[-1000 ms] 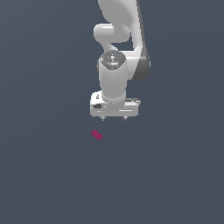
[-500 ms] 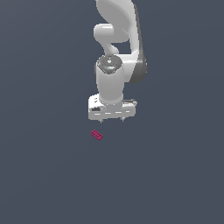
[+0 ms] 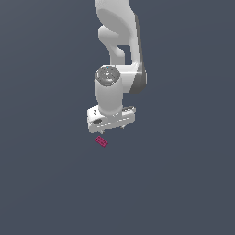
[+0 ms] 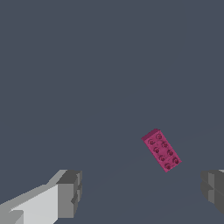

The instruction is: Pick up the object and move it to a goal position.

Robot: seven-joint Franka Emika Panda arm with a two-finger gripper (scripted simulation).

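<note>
While the gripper (image 4: 140,192) hangs above the surface, its two fingers stand wide apart with nothing held between them; in the wrist view one grey fingertip (image 4: 70,193) shows on one side and the other only at the picture's edge. Between and just ahead of those tips lies the block (image 4: 161,150), a small magenta brick with two rows of studs on its upper face, flat on the floor (image 4: 87,78) and turned at an angle to the line joining the fingers. It sits nearer to the edge-side finger than to the other, and touches neither.

Seen from the exterior view, the gripper (image 3: 111,126) points straight down from the white arm (image 3: 117,55), and the block (image 3: 102,142) lies just below it and slightly toward the exterior view's left, apart from the fingertips, which are small and partly hidden under the white hand body.

Containers: none shows in either view, and the block rests directly on the plain dark grey floor (image 3: 183,183).

Edges and room: the floor runs unbroken to every border of both pictures, with no rim, wall or boundary visible, and open ground lies all round the block and the arm
</note>
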